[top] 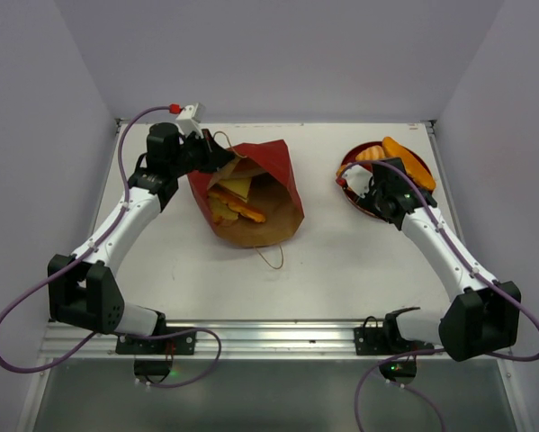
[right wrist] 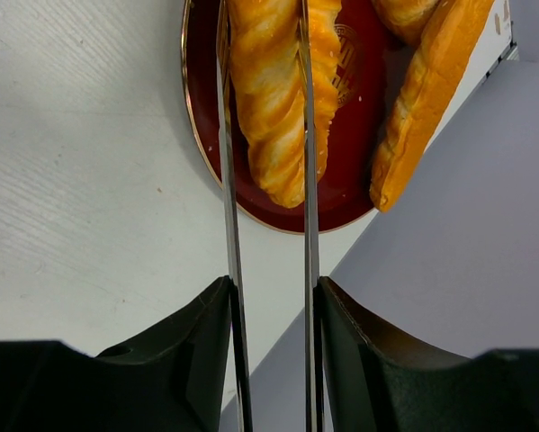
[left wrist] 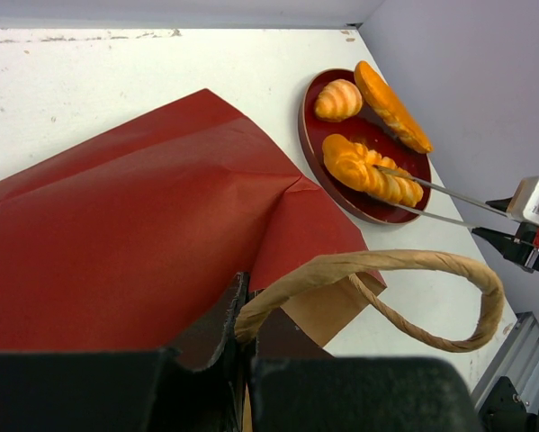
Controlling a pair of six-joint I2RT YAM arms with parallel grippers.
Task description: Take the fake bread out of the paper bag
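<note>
From above, the red paper bag lies on the white table with its mouth gaping open toward the near side. Inside it, on the brown lining, some of the fake bread shows: a pale yellow slice and orange pieces. A round dark-red plate sits at the far right and holds more bread. The left arm bends up to the bag's far left corner, where the left end effector meets the bag's rim. The right arm reaches forward to the plate, with the right end effector over its near left part. In the left wrist view, the black fingers are clenched on the bag's rim, and the twisted brown handle loops out from between them. Past the bag, the plate holds a round roll, a long loaf and a braided loaf. Two thin metal prongs reach in from the right to the braided loaf. In the right wrist view, one prong stands on each side of the braided loaf, which lies on the plate beside the long loaf. I cannot tell if they pinch it or only stand beside it.
</note>
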